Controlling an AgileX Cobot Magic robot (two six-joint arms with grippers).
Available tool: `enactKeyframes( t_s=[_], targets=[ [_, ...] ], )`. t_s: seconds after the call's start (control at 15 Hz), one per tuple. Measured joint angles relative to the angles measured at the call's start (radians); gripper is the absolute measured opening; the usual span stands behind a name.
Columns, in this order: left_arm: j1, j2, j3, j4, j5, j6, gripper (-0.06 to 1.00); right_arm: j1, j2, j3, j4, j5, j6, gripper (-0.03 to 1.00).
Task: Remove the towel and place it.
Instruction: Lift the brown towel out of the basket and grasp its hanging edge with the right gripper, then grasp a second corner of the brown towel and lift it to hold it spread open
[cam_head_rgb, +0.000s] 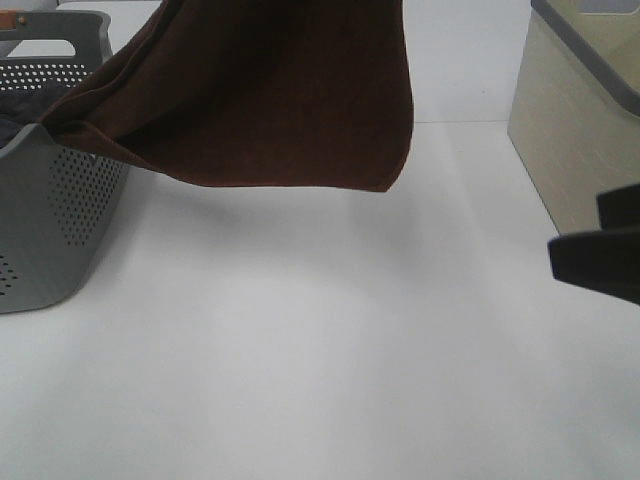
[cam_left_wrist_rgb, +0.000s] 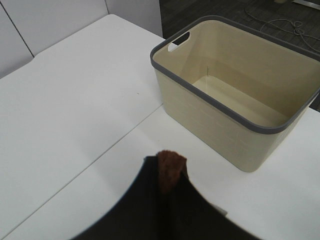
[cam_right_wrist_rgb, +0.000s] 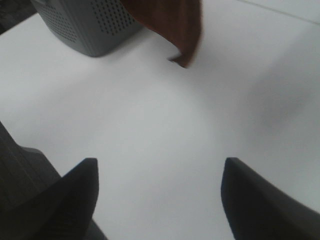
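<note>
The left hand (cam_left_wrist_rgb: 167, 166) is pinched together on a tuft of the dark brown towel (cam_head_rgb: 270, 90), which hangs lifted above the white table (cam_head_rgb: 300, 360). One end of the cloth trails over the rim of the grey perforated basket (cam_head_rgb: 50, 200), and its lower edge hangs clear of the table. The right hand (cam_right_wrist_rgb: 160, 185) moves well above bare table with its fingers spread wide apart, holding nothing. A cream bin (cam_left_wrist_rgb: 235, 100) stands empty on the right.
</note>
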Motion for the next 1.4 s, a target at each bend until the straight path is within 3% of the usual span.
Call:
enactKeyframes(
  t_s=[0.27,0.53,0.67,1.13,1.2,1.27,1.4],
  targets=[
    [-0.001,0.000,0.000,-0.024,0.000,0.000,0.00,0.000,0.260,-0.001,0.430,-0.051,-0.510,0.71],
    [-0.001,0.000,0.000,-0.026,0.000,0.000,0.00,0.000,0.459,-0.001,0.715,-0.010,-0.809,0.72],
    [-0.001,0.000,0.000,-0.029,0.000,0.000,0.00,0.008,0.548,-0.031,0.730,0.042,-0.883,0.73],
    [-0.001,0.000,0.000,-0.049,-0.042,0.000,0.00,0.170,0.746,-0.196,0.743,0.004,-0.916,0.70],
    [-0.001,0.000,0.000,-0.049,-0.047,0.000,0.00,0.173,0.758,-0.207,0.743,-0.003,-0.914,0.65],
    [-0.001,0.000,0.000,-0.049,-0.048,0.000,0.00,0.173,0.761,-0.217,0.743,-0.014,-0.904,0.47],
    [-0.001,0.000,0.000,-0.049,-0.052,0.000,0.00,0.173,0.761,-0.224,0.744,-0.014,-0.884,0.24]
  ],
)
